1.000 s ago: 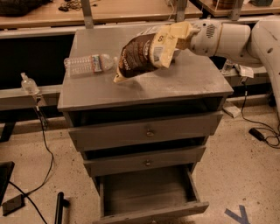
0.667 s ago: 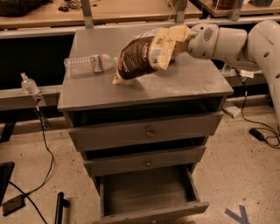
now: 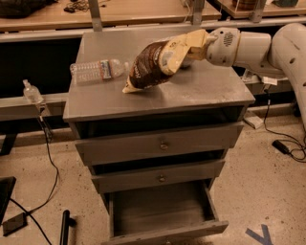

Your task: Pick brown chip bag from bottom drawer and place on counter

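The brown chip bag [image 3: 155, 64] hangs tilted over the grey counter [image 3: 210, 91], its lower cream end touching or just above the top near the middle. My gripper [image 3: 193, 45] comes in from the right on a white arm and is opening at the bag's upper cream end. The bottom drawer [image 3: 162, 210] stands pulled open below, and its inside looks bare.
A clear water bottle [image 3: 98, 70] lies on its side at the counter's left. Two shallower drawers with round knobs [image 3: 163, 144] sit slightly open above the bottom drawer. Tan wooden tabletops [image 3: 129, 12] run behind. Cables [image 3: 48, 158] lie on the floor at left and right.
My gripper and the bag have shifted slightly left and down over the counter. The bottle and drawers have not moved.
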Robot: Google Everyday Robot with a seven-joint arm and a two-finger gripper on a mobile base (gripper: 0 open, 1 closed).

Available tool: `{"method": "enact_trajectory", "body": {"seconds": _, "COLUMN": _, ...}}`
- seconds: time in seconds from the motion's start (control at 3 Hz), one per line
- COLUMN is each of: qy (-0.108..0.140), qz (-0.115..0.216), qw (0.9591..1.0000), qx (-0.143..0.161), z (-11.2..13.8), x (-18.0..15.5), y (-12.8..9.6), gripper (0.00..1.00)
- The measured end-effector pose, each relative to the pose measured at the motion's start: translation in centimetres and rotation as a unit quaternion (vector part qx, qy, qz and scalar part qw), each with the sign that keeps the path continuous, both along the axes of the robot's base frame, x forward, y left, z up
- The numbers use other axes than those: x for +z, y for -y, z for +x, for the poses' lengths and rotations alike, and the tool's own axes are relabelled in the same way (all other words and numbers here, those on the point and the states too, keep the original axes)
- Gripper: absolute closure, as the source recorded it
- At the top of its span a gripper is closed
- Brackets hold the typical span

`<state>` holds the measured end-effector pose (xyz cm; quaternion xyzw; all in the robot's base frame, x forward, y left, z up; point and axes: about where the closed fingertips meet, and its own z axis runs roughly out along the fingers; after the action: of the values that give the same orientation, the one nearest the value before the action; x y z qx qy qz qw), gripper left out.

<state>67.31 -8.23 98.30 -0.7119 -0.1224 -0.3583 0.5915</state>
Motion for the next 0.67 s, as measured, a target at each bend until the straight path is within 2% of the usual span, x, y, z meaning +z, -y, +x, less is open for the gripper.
{"method": "enact_trajectory", "body": {"seconds": 0.33, "qy": -0.01, "qz": -0.037, "qw": 0.9992, "qx": -0.012, "z": 0.2, "x": -0.5, "y": 0.8, "gripper": 0.1}}
{"method": "enact_trajectory", "body": {"seconds": 0.67, "qy": -0.027, "qz": -0.096, "qw": 0.9947, "qx": -0.025, "z": 0.4, "x": -1.7, "y": 1.9, "gripper": 0.0}}
